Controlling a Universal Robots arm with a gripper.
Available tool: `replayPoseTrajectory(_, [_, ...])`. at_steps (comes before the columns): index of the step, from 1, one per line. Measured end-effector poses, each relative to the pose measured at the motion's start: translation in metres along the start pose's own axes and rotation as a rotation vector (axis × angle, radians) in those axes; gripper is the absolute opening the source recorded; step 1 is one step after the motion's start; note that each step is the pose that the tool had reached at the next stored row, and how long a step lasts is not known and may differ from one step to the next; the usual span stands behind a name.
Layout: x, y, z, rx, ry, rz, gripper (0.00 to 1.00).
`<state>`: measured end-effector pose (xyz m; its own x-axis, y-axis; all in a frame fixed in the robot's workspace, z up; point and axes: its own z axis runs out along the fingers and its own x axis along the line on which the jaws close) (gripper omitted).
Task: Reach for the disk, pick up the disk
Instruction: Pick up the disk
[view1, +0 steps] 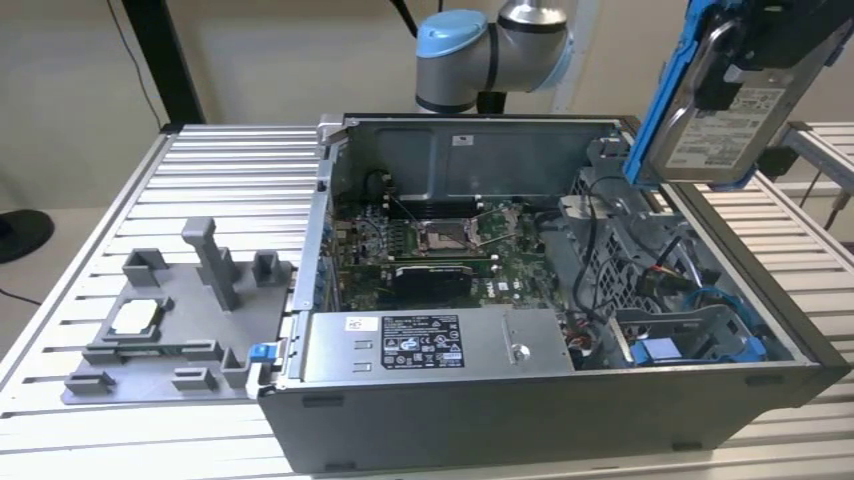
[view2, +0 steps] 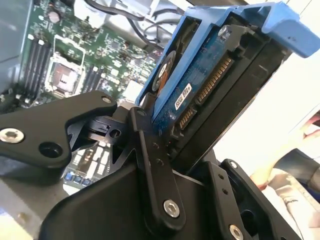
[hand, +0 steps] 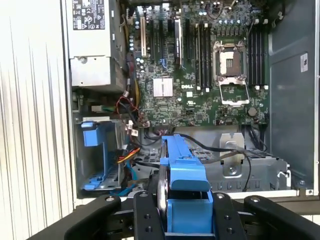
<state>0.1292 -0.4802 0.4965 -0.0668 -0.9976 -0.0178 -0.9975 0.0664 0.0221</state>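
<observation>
- Exterior view: the disk (view1: 727, 120) hangs in the air at the exterior view's upper right, above the far right corner of the open computer case (view1: 561, 420). Its white label faces the camera, and a blue bracket runs along its edge. The tool (view1: 747, 60) grips it from above, partly cut off by the frame edge.
- The case lies on its side on a slatted metal counter (view1: 80, 420), with the motherboard (view1: 441, 240) exposed and a blue caddy (view1: 694, 340) in its near right corner. A grey fixture (view1: 174, 320) sits on the counter to the exterior view's left of the case. The arm's grey and blue joint (view1: 487, 50) stands behind the case, before a pale wall.
- Second wrist view: the tool's black fingers (view2: 155, 165) are pressed onto the disk (view2: 200, 85), pinching its connector end. The disk is tilted, with the motherboard (view2: 75, 60) far below it.
- First wrist view: the disk (hand: 182, 185) stands edge-on between the tool's fingers (hand: 147, 220), well above the case interior. The caddy (hand: 100, 160) and the slatted counter (hand: 30, 125) lie beneath.
</observation>
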Motion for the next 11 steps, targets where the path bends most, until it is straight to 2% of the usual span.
replayPoseTrajectory(11, [0.0381, -0.0026, 0.0022, -0.0019, 0.0002, 0.000, 0.00])
